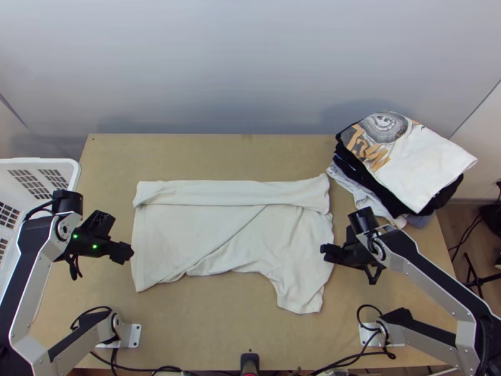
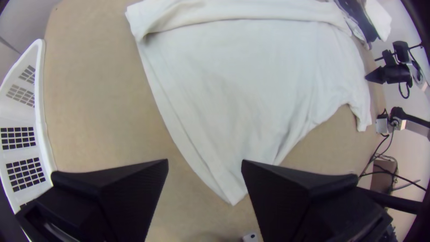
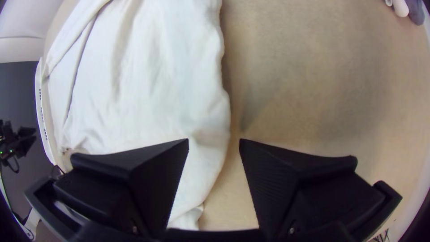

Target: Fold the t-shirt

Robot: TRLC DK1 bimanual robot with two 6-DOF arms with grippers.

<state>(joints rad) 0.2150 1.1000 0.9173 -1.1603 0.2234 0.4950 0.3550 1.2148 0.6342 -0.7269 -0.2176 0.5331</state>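
Note:
The pale t-shirt (image 1: 235, 232) lies on the table, its far side folded over in a long strip and its near edge uneven, with a sleeve-like part sticking out at the near right. My left gripper (image 1: 124, 252) is just beside the shirt's left edge, and my right gripper (image 1: 329, 250) is at its right edge. In the left wrist view my left gripper (image 2: 204, 163) stands open, a corner of the shirt (image 2: 233, 89) between and beyond its fingers. The right wrist view has my right gripper (image 3: 214, 142) open over the shirt's side edge (image 3: 179, 103), not gripping it.
A stack of folded clothes (image 1: 432, 163) lies at the table's far right corner. The white basket (image 1: 74, 172) stands at the left side. Bare wood (image 1: 206, 326) runs along the near side of the table (image 1: 213, 156), and a strip lies beyond the shirt.

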